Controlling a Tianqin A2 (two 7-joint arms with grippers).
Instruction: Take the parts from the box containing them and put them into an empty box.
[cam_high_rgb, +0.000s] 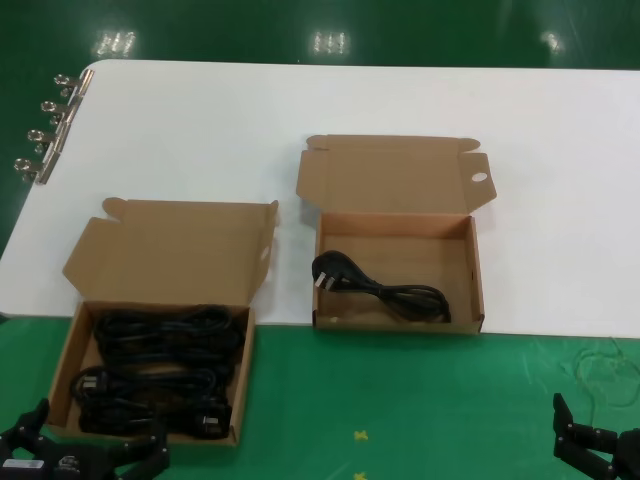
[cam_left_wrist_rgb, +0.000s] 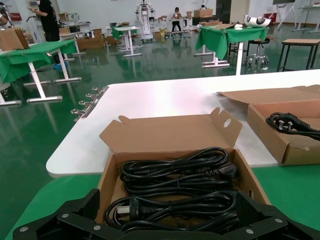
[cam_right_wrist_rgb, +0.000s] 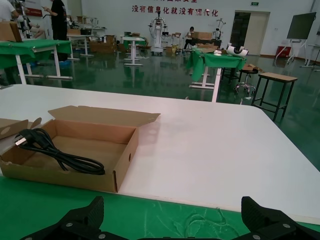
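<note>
**Both arms low, cords split between two boxes**

I see the left gripper (cam_high_rgb: 85, 455) at the near edge, its fingers (cam_left_wrist_rgb: 65, 220) spread wide and empty, just in front of the full box (cam_high_rgb: 68, 352). That box straddles the table (cam_high_rgb: 560, 200) edge and the green mat (cam_high_rgb: 400, 400), and it holds the bundled power cords (cam_high_rgb: 160, 370) lying just beyond the fingertips, not touching them. My right gripper (cam_high_rgb: 600, 450) sits at the near right corner, fingers open and empty, well apart from the second box (cam_high_rgb: 478, 275). One cord (cam_high_rgb: 380, 290) lies inside that second box, plug toward the left.
</note>
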